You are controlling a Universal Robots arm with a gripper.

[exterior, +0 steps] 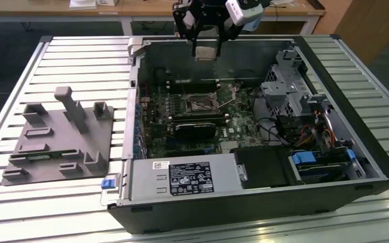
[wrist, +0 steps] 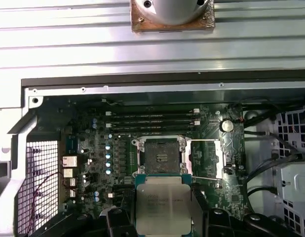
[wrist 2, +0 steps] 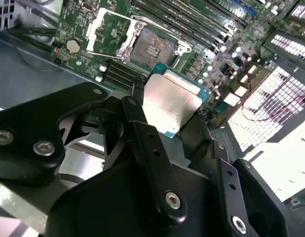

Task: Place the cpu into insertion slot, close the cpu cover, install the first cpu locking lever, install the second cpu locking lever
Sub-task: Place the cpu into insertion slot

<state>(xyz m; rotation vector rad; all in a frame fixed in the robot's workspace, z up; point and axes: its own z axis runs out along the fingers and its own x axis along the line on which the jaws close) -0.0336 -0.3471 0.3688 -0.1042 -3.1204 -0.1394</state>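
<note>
My gripper (exterior: 206, 46) hangs above the far wall of the open computer case, shut on the cpu (exterior: 205, 54). In both wrist views the cpu (wrist 2: 172, 101) (wrist: 162, 202) shows its silver-grey top and green edge, clamped between the black fingers (wrist 2: 137, 106) (wrist: 118, 217). The insertion slot (wrist: 160, 154) (wrist 2: 153, 48) (exterior: 198, 104) lies bare on the green motherboard, well below the chip. The cpu cover (wrist: 207, 158) (wrist 2: 105, 30) is swung open beside the slot, its window showing the board beneath.
Long memory slots (wrist: 152, 121) run beside the socket. A black card (exterior: 196, 129), the power supply (exterior: 181, 179) and a drive cage (exterior: 285, 88) crowd the case. A grey fixture (exterior: 59, 136) sits on the slatted table at the exterior view's left.
</note>
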